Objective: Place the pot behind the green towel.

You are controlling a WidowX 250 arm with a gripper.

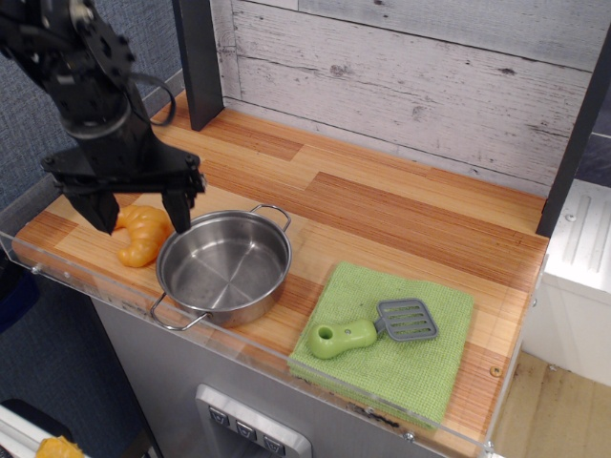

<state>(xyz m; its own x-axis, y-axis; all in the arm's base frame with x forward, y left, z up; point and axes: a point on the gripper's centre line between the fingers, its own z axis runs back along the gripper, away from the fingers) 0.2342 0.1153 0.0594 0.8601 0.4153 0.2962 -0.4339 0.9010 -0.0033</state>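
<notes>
A black robot hand (140,216) is hanging over the left end of a wooden desk (382,215), its two fingers spread wide and holding nothing. One finger (179,210) is pointing down just beside the left rim of the pot (224,266); the other is sitting further left, in front of an orange croissant (143,233) that is lying just left of the pot. The pot — shiny, shallow and empty — is standing upright near the front edge of the desk, one wire handle facing the front edge and the other facing the plank wall (420,72). To the right of the pot, close but apart from it, the green towel (391,339) is lying flat at the desk's front edge. A spatula (372,329) with a green handle is resting on top of the towel — its grey blade turned away from the pot.
</notes>
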